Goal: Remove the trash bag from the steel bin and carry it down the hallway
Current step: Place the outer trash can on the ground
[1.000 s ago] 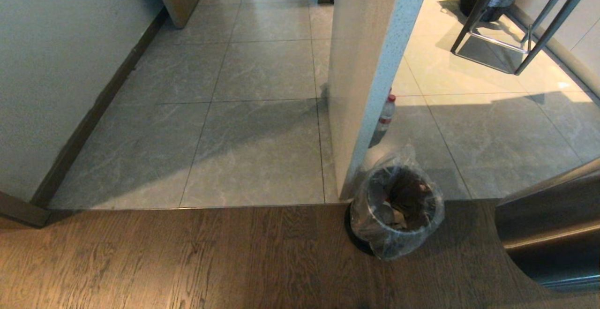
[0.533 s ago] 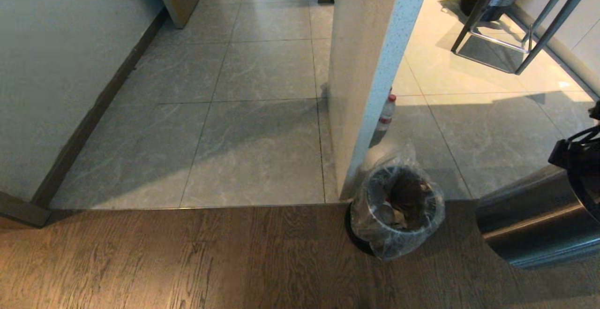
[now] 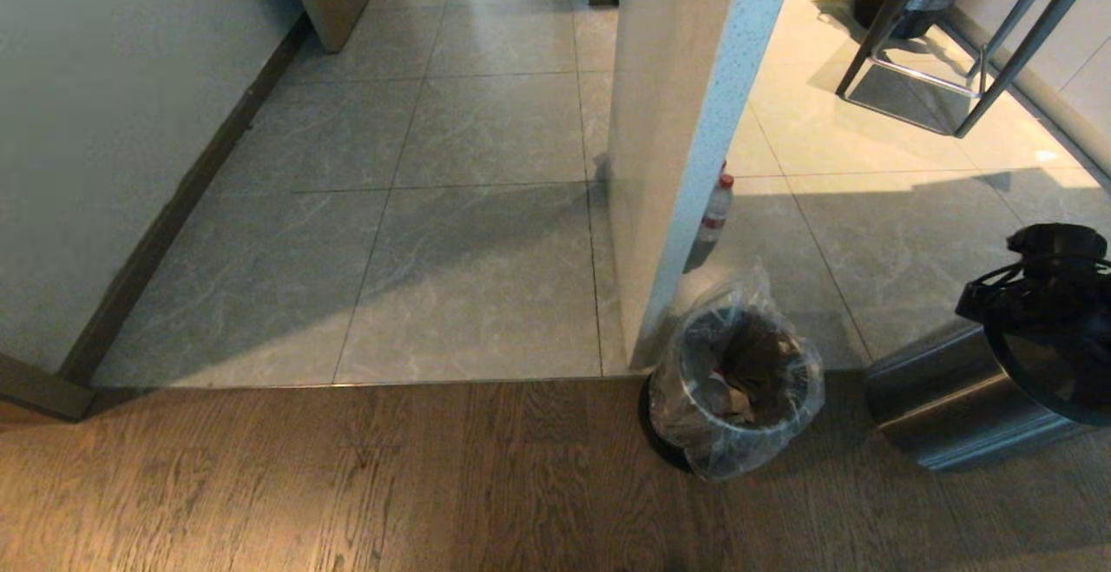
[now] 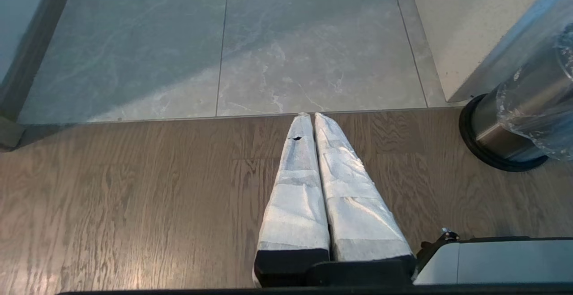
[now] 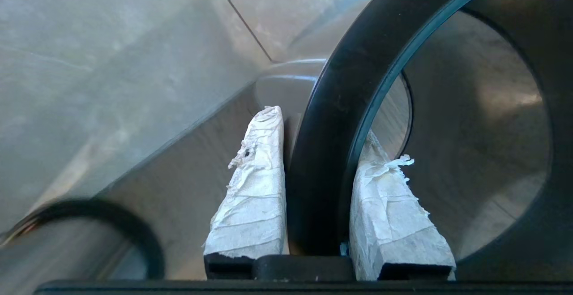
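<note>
1. Right end effector (image 5: 320,129): clenched on the black ring rim (image 5: 322,151) of a steel cylinder (image 3: 937,398). One padded finger (image 5: 255,187) lies outside the rim, the other inside it. The cylinder is tilted towards level, mouth towards the wrist camera, and its brushed interior shows no contents. In the head view it hangs at the right edge of the scene, above the seam between wood-plank floor (image 3: 347,485) and tiles.

2. Left end effector (image 4: 309,116): fingers pressed together with nothing between them (parked). It points down at the wood-plank floor, with the tile seam just ahead of its fingertips.

3. Steel bin (image 4: 497,129): stands upright on its black base, ahead and to the right of the left end effector and to the left of the right end effector, well apart from both. It stands at the foot of the speckled pillar (image 3: 677,121).

4. Trash bag (image 3: 720,455): seated in the steel bin, clear film folded over the rim and down the outside. Litter shows through the open mouth. Neither end effector touches it.

5. Loose red-capped bottle (image 3: 715,207): upright on the tiles beyond the steel bin, beside the pillar.

6. Hallway (image 3: 477,251): grey marbled tiles running away beyond the left end effector, left of the pillar.
</note>
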`<state>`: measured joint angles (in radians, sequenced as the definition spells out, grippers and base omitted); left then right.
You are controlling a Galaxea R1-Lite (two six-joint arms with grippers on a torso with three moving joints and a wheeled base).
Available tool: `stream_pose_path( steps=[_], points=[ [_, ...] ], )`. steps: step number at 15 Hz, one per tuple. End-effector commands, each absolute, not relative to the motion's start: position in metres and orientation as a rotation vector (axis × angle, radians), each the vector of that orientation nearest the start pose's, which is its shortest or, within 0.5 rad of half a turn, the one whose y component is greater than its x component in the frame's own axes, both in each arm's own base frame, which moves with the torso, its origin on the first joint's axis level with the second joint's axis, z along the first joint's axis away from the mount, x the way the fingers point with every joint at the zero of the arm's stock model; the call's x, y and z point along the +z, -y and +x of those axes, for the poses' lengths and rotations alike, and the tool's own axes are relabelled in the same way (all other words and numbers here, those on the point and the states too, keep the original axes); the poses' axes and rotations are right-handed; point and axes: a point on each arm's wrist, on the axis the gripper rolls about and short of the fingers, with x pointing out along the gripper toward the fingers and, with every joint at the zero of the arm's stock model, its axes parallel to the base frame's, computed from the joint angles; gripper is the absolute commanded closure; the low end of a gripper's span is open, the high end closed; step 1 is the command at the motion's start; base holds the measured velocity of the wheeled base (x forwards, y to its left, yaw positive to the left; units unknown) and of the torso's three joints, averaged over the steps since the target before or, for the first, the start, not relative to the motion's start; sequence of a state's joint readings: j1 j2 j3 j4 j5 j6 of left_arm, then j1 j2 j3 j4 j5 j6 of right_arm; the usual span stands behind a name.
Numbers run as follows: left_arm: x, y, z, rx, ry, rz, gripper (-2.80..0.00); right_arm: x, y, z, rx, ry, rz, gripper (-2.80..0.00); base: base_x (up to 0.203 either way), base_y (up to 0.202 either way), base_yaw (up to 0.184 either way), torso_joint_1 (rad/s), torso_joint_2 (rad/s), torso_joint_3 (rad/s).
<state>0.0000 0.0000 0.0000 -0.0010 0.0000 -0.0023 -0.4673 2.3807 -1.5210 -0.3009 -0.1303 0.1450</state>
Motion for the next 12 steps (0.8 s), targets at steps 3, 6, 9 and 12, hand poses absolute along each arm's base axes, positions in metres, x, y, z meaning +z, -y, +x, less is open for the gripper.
stream_pose_path(
  steps=[3,6,9,12],
  points=[
    [0.076,0.0,-0.023,0.0,0.002,-0.003,0.0,0.007,0.235,0.446,-0.614,-0.576,0.227,0.0,0.0,0.0,0.0,0.0,0.0,0.0],
    [0.076,0.0,-0.023,0.0,0.002,-0.003,0.0,-0.011,0.238,0.452,-0.57,-0.606,0.219,0.0,0.0,0.0,0.0,0.0,0.0,0.0],
    [0.076,0.0,-0.023,0.0,0.002,-0.003,0.0,-0.004,0.237,0.451,-0.57,-0.604,0.194,0.0,0.0,0.0,0.0,0.0,0.0,0.0],
    [0.076,0.0,-0.023,0.0,0.002,-0.003,0.0,0.029,0.235,0.446,-0.552,-0.554,0.181,-2.8,0.0,0.0,0.0,0.0,0.0,0.0]
  ],
)
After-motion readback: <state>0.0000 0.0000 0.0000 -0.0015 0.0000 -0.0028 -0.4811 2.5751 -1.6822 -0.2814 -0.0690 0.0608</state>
